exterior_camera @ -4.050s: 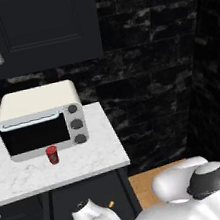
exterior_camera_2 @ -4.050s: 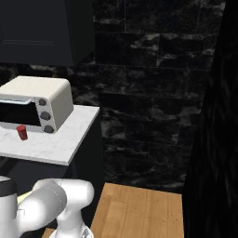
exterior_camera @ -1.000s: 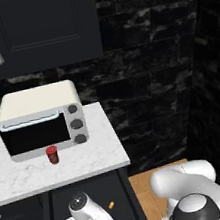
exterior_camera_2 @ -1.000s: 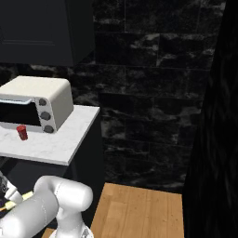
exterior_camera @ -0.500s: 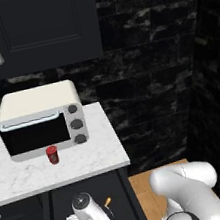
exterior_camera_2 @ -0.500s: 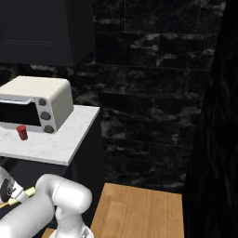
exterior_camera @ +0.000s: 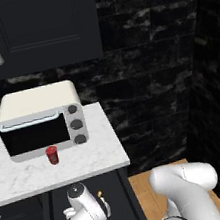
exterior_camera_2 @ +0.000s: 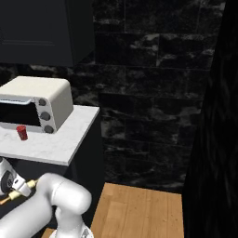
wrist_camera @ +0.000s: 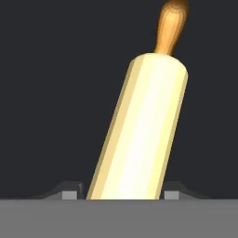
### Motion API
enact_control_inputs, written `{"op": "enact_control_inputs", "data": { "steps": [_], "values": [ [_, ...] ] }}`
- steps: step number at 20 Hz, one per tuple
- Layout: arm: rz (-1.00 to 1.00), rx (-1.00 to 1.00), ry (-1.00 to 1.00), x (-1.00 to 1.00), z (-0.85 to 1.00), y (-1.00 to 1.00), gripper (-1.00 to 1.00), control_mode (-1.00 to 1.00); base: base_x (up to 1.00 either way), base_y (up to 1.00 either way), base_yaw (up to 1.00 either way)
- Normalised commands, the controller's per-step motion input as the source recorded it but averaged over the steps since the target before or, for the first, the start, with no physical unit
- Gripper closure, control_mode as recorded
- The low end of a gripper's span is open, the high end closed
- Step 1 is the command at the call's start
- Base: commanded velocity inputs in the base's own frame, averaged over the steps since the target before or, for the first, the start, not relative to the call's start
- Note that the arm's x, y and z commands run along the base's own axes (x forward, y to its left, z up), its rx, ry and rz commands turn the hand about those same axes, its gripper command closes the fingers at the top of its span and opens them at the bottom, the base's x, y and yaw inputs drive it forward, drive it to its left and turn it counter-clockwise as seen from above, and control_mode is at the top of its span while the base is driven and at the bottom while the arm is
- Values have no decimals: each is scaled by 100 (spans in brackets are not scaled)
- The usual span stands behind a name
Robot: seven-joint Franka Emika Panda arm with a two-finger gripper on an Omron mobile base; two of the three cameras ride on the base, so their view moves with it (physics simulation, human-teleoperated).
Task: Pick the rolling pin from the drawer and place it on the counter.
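step: grasp in drawer (exterior_camera: 132, 199) | my gripper (wrist_camera: 124, 195) clamped around rolling pin (wrist_camera: 144, 125) | next: lift clear, carry to surface (exterior_camera: 97, 157)

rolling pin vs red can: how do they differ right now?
The rolling pin is long, slim and pale yellow with an orange-tan handle; the red can is short and stubby. The pin is down in the drawer between the gripper fingertips; the can stands upright on the counter, untouched. Both are cylinders.
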Motion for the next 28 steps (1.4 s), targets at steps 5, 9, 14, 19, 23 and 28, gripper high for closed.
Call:
{"op": "enact_control_inputs", "data": {
  "steps": [5, 9, 14, 19, 23, 28],
  "values": [
    [4, 0, -8, -66, 95, -1, 100, -100, 0, 0, 0],
    [2, 0, -18, -4, 100, -16, 100, -100, 0, 0, 0],
    [0, 0, -26, 0, 100, -24, 100, -100, 0, 0, 0],
    [0, 0, -16, 0, 100, -35, 100, -100, 0, 0, 0],
    [0, 3, 0, 1, 88, -56, 100, -100, 0, 0, 0],
    [0, 3, 1, 19, 48, -59, 100, -100, 0, 0, 0]
  ]
}}
